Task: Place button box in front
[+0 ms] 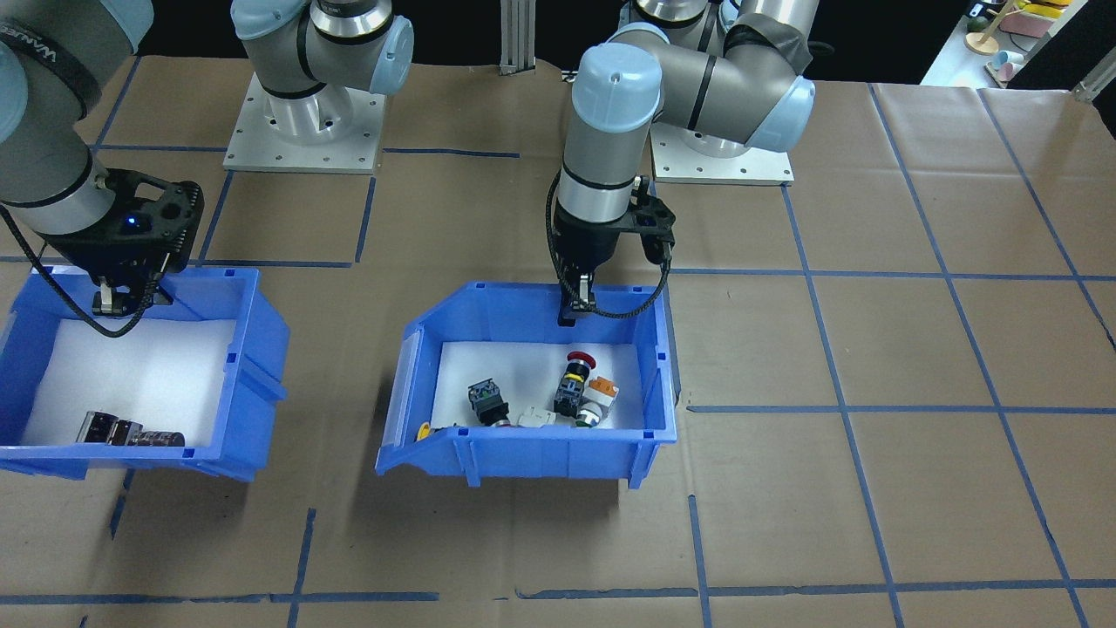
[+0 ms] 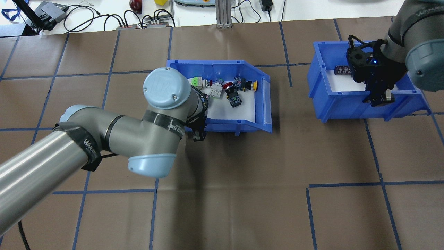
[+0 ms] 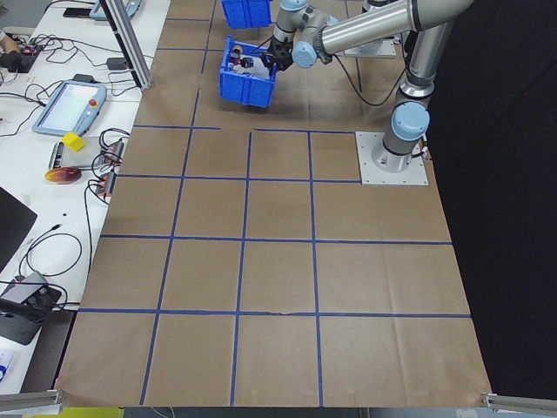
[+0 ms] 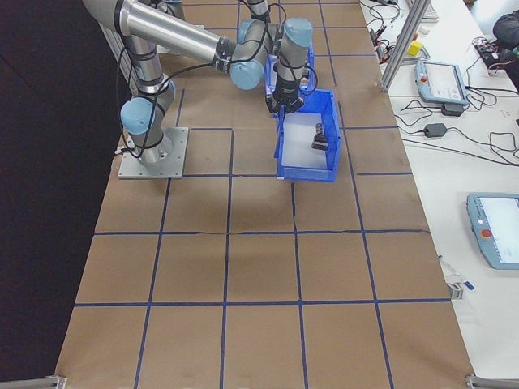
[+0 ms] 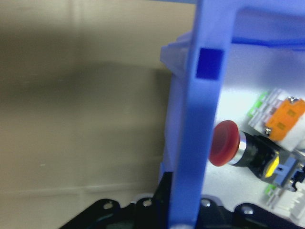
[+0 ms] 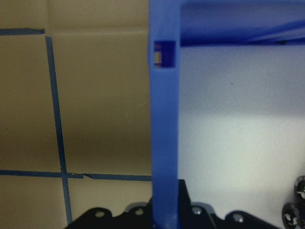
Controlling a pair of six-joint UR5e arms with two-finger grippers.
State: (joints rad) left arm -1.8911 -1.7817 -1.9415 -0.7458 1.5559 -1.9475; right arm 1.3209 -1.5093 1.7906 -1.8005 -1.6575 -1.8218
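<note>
Left end effector pinches rear wall of button box, mid-desk | right end effector clamps the other bin rim | risk: one-wall grip lets box twist or tip, spilling the switches

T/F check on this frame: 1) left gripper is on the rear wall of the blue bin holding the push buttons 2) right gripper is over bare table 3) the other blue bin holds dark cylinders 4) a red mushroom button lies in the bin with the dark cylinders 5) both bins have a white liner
1) True. The left gripper straddles the rear wall of the blue plastic button bin.
2) False. The right gripper sits at the rear wall of the second blue bin.
3) True. Dark cylindrical parts lie in it.
4) False. The red mushroom button lies in the button bin.
5) True. Both floors are white.
</note>
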